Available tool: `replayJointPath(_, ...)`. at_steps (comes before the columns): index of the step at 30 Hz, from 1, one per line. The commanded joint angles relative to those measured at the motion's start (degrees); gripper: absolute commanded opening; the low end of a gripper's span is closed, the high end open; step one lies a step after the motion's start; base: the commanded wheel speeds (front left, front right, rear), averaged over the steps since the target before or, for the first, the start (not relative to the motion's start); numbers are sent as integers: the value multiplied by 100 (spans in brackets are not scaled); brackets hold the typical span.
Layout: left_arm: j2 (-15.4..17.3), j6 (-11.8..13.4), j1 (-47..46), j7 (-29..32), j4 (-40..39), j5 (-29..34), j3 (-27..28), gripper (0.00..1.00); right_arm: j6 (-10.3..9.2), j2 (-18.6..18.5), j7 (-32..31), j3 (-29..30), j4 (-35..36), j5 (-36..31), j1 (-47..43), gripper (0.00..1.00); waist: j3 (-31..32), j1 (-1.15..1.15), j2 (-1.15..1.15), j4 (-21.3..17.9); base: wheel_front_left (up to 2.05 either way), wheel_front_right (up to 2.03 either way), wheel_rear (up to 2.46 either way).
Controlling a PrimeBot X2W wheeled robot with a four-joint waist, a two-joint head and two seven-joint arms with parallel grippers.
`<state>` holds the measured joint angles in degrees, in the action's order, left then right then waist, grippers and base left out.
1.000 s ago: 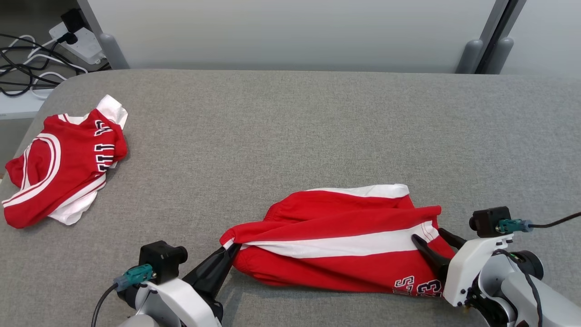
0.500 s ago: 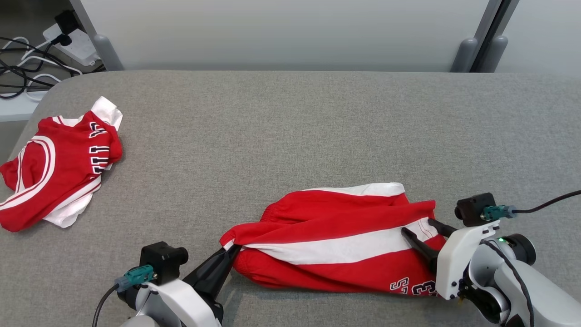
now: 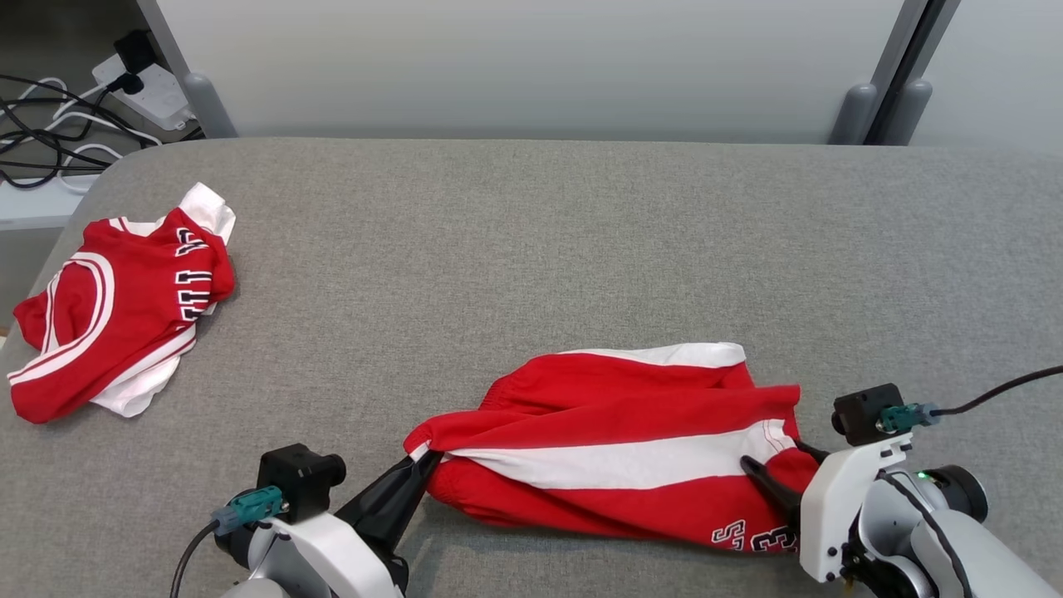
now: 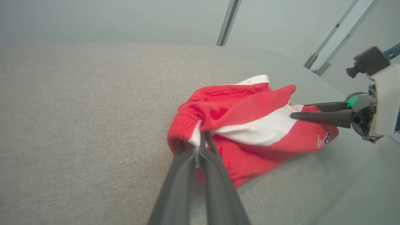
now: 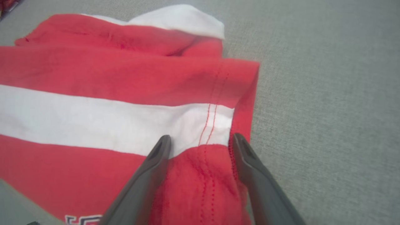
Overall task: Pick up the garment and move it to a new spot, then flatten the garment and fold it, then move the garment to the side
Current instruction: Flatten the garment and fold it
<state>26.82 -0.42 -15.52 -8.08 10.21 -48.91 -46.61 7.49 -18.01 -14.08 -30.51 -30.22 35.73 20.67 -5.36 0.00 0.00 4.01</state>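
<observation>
Red shorts with a white side stripe [image 3: 614, 440] lie bunched near the front of the grey table [image 3: 531, 249]. My left gripper [image 3: 421, 456] is shut on the waistband corner at their left end; the left wrist view shows the two fingers pinched on the shorts [image 4: 250, 122] by the left gripper [image 4: 198, 142]. My right gripper [image 3: 776, 461] stands open over the hem at the right end. In the right wrist view the fingers [image 5: 159, 150] of the right gripper [image 5: 201, 142] straddle the hem of the shorts [image 5: 125, 81], the fabric lying between them.
A second red and white garment [image 3: 116, 299] lies crumpled at the table's left edge. Cables and a power strip [image 3: 124, 75] lie beyond the far left corner. Two grey posts [image 3: 880, 108] stand behind the table.
The right gripper has drawn back toward me along the hem and sits at about the same height. The head camera has shifted slightly. The left gripper keeps its hold.
</observation>
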Motion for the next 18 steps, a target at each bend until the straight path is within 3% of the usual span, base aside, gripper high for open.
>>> replayJointPath(1,186,35,-180,-24,-108,-7,211,0,0,26,-86,20,219,-74,-121,100,11,0,0,1,0,0,0)
replayJointPath(5,180,30,-175,-26,-101,-14,192,0,0,101,-329,188,470,-240,-339,100,38,0,0,11,0,0,0)
replayJointPath(7,178,27,-180,-36,-100,-14,188,0,0,118,-406,247,602,-315,-412,44,37,0,0,14,0,0,0)
replayJointPath(9,178,28,-188,-45,-98,-10,186,0,0,123,-451,279,750,-385,-460,11,31,0,0,17,0,0,0)
replayJointPath(10,179,30,-193,-50,-95,-8,187,0,0,122,-463,302,816,-414,-477,0,27,0,0,17,0,0,0)
replayJointPath(18,179,40,-192,-104,-81,-20,193,0,0,57,-494,482,1217,-677,-579,0,26,0,0,9,0,0,0)
